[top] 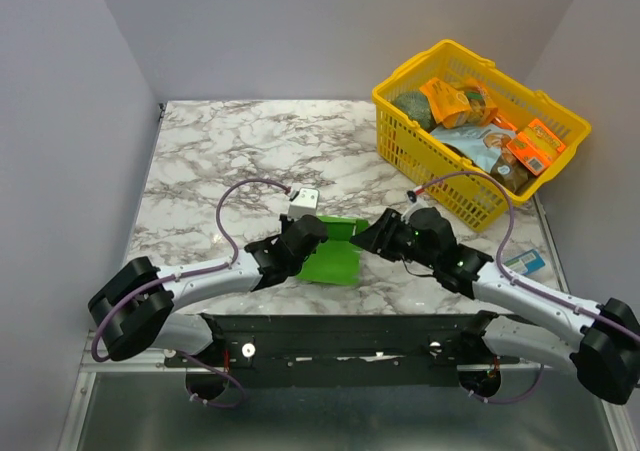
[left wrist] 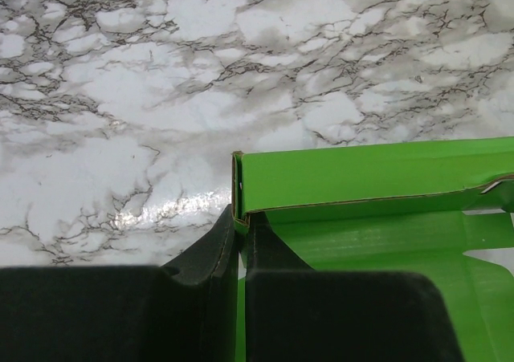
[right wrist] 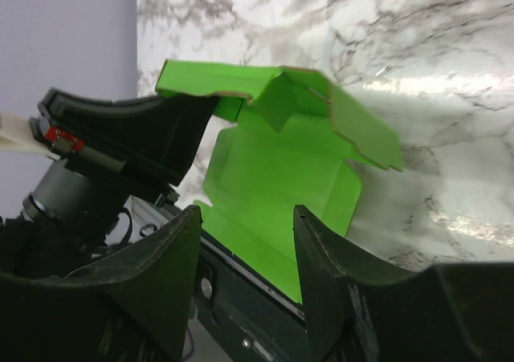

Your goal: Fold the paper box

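We see a grey-veined marble table (top: 220,151) walled by plain grey panels (top: 330,21), a yellow basket (top: 430,166) at its far right. Near the front edge sits the paper box (top: 338,261); the left gripper (left wrist: 239,232) pinches its raised wall, and the right gripper (right wrist: 246,217) hangs spread beside it.

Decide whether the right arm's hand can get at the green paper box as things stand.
Probably yes. The right hand is open and faces the paper box with nothing between them; the left hand grips only a wall on its other side.
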